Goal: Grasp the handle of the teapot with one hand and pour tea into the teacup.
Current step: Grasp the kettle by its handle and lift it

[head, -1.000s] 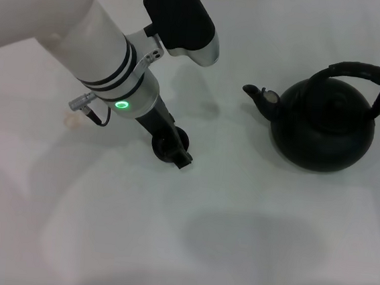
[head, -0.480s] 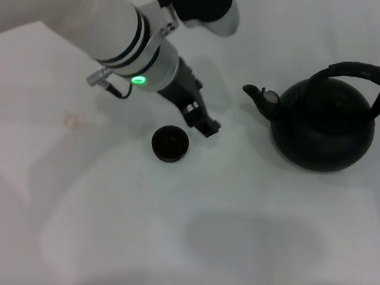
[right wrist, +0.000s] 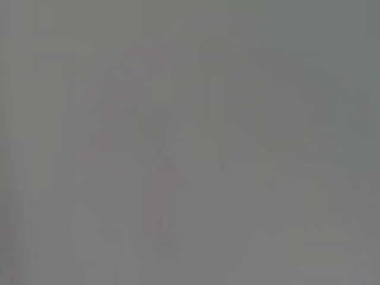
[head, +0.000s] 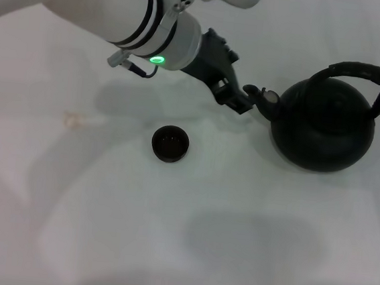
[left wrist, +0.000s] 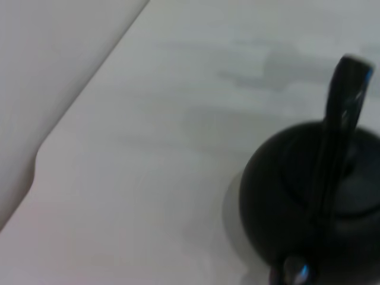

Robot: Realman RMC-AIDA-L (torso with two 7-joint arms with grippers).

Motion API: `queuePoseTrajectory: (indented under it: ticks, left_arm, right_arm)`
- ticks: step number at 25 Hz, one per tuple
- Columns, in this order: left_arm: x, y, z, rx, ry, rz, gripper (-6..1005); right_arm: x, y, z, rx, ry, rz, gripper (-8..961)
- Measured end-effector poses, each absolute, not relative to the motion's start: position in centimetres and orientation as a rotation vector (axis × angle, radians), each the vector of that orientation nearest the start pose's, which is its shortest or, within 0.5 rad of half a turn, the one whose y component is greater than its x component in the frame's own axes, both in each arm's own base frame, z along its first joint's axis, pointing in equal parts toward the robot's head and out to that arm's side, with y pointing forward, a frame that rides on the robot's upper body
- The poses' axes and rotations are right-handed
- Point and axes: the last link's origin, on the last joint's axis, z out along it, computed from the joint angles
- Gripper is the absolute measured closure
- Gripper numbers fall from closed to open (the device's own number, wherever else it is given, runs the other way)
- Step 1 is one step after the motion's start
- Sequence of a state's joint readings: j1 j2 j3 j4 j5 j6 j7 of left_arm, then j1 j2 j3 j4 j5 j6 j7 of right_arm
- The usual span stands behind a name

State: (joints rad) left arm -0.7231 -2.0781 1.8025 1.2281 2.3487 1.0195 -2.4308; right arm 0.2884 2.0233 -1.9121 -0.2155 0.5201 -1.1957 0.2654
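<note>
The black teapot (head: 322,132) stands at the right of the white table, its spout (head: 256,95) pointing left. Its thick arched handle (head: 366,70) rises over the top and nothing holds it. The tiny black teacup (head: 170,144) sits alone left of the pot, with dark contents inside. My left gripper (head: 231,96) hovers just left of the spout tip, above and to the right of the cup, holding nothing. The left wrist view shows the teapot (left wrist: 291,196) and its handle (left wrist: 343,113) close ahead. My right gripper is out of view; its wrist view shows only plain grey.
A small tan stain (head: 73,119) marks the table at the left. The table's edge (left wrist: 77,104) shows in the left wrist view, away from the pot.
My left gripper has left the teacup and moved up and to the right, ending next to the teapot's spout. The cup stays on the table. The teapot has not moved.
</note>
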Motion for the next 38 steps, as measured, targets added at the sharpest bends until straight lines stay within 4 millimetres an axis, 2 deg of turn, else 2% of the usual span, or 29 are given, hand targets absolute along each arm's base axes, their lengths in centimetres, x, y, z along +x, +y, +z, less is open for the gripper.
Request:
queuePoseTrajectory:
  ticks: [6,11,13,14,15,21,28,35,38]
  left_arm:
    - [-8.6,36.5,-8.5,-2.777,-0.245,0.072,166]
    - [-9.4,37.3,-7.0,-2.7,-0.334,-0.151,167]
    - [-10.2,37.8,-5.9,-2.63,-0.403,-0.29,168]
    - [-11.5,38.1,-5.0,-2.56,-0.464,-0.395,168]
    - [-11.5,38.1,-5.0,-2.56,-0.464,-0.395,168]
    - [-15.2,38.0,-2.8,-2.375,-0.622,-0.632,171]
    - [-19.1,37.7,-2.0,-2.18,-0.791,-0.835,174]
    - [-23.1,36.7,-1.6,-1.994,-0.782,-1.054,176]
    - [-25.4,36.1,-1.4,-1.88,-0.762,-1.108,177]
  right_arm:
    - [37.1,30.0,3.2,-1.446,0.601,0.718,108]
    - [37.1,30.0,3.3,-1.441,0.601,0.719,108]
    - [37.1,30.1,3.3,-1.44,0.6,0.719,109]
    - [37.1,30.1,3.4,-1.439,0.6,0.719,109]
    - [37.1,30.1,3.4,-1.439,0.599,0.719,109]
    - [37.2,30.3,3.8,-1.416,0.6,0.724,110]
    - [37.5,30.3,4.5,-1.339,0.651,0.774,111]
    - [37.5,30.4,4.5,-1.337,0.656,0.783,112]
    - [37.4,30.3,4.4,-1.336,0.672,0.802,112]
